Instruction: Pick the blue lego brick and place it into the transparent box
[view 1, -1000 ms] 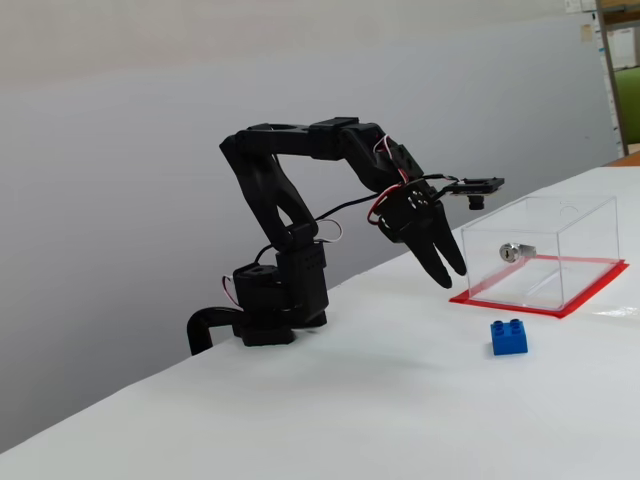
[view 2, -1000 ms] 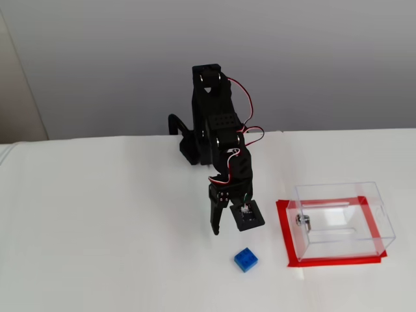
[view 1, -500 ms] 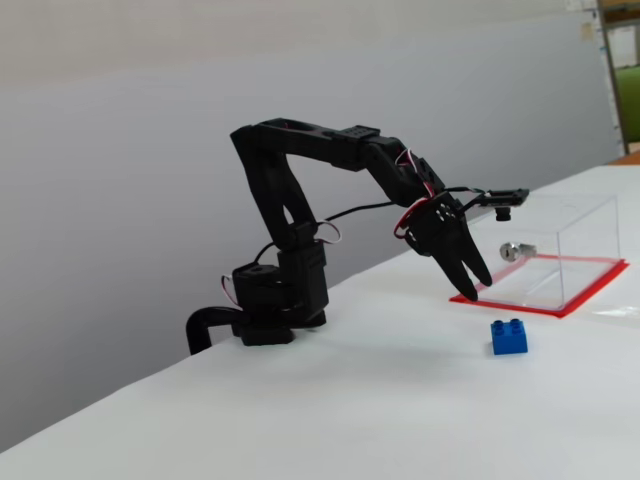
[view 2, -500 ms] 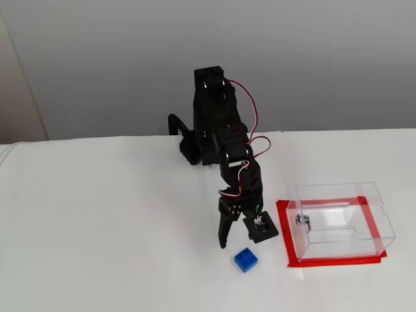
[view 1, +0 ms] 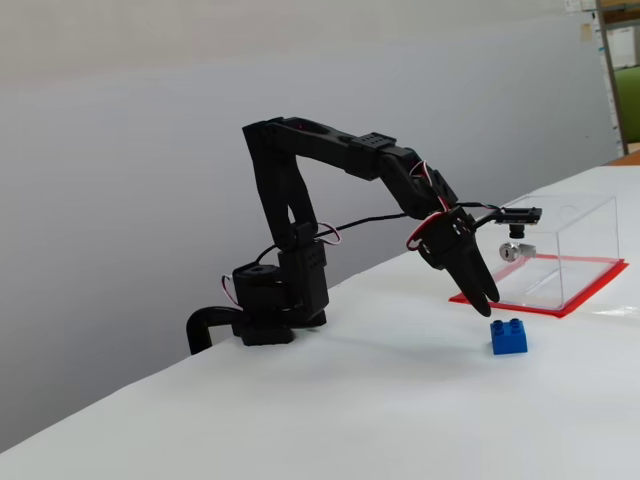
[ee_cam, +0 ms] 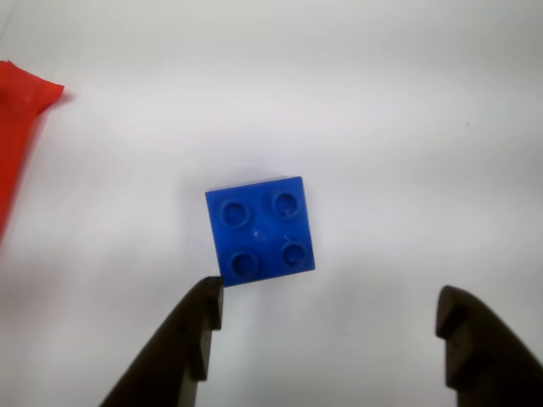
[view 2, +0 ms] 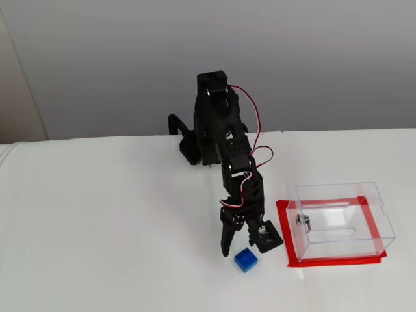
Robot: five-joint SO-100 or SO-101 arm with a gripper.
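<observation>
Wrist view: our gripper (ee_cam: pixel 329 315) part open, nothing held; blue lego brick (ee_cam: pixel 260 231) on the bench just ahead of the fingertips.

Fixed views: brick (view 1: pixel 508 337) sits toward the front edge, beside the empty transparent box (view 2: pixel 340 220). We judge grasp and placement both remain.

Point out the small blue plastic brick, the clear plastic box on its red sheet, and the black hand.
Small blue plastic brick (ee_cam: pixel 261 229): wrist view, studded top face.
Clear plastic box with red base sheet (view 2: pixel 364 227): a fixed view, front wall.
Black two-finger hand (ee_cam: pixel 331 309): wrist view, open gap midway between fingertips.
</observation>
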